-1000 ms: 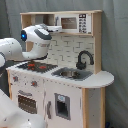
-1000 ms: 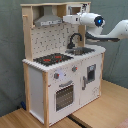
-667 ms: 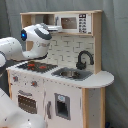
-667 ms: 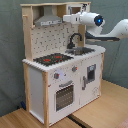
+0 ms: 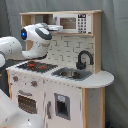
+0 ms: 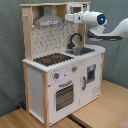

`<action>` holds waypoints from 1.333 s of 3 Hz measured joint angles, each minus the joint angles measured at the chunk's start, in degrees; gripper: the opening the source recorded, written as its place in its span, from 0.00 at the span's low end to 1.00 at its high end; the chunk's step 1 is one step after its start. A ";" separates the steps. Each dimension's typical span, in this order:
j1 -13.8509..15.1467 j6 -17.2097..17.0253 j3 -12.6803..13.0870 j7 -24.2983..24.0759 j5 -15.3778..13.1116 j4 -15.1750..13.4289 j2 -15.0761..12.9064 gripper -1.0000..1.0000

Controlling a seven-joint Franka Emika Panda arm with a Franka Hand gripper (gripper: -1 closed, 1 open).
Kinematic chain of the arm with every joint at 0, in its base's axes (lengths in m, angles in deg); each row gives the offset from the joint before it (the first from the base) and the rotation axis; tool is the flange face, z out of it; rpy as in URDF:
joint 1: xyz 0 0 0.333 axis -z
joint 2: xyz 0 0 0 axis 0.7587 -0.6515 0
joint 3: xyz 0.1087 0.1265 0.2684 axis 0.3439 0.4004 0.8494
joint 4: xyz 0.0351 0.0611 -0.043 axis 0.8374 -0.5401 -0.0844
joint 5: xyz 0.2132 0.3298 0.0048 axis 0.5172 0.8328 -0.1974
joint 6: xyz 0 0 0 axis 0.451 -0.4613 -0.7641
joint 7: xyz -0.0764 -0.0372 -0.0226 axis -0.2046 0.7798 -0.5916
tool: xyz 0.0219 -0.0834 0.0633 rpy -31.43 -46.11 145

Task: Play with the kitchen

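In the first exterior view, we see the kitchen (image 5: 60, 75) filling the frame's centre, with the hob (image 5: 36, 65) at nine o'clock of the sink (image 5: 71, 74) and the black tap (image 5: 84, 59) at the sink's two o'clock. Our arm's wrist (image 5: 37, 39) hangs above the hob, and the hand (image 5: 54, 26) reaches toward the microwave at the wrist's two o'clock. Against the picture a second earlier, the wrist sits about where it was; we judge little has moved, but the hand is slowly pulling the microwave door open. Whether the hand's fingers are apart or together, we cannot tell.

In the second exterior view, the kitchen (image 6: 62, 70) stands on a wooden tabletop (image 6: 107, 107), oven door (image 6: 64, 96) facing us at six o'clock of the hob (image 6: 52, 59). The hand (image 6: 70, 18) lies at three o'clock of the hood (image 6: 47, 20), near the upper shelf, well above the sink (image 6: 80, 50). Here too the pose matches a second ago. We judge the microwave door has begun to open.
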State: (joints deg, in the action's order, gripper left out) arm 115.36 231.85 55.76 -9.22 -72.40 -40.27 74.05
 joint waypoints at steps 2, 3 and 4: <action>-8.05 2.84 -5.65 1.96 -0.02 -5.19 -1.55 0.00; -11.64 5.10 -8.56 2.90 -0.02 -7.98 -1.60 0.00; -15.51 6.56 -11.64 3.83 -0.05 -10.67 -1.60 0.00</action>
State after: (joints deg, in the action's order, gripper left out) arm 99.85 238.41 44.11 -5.39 -72.45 -50.94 72.45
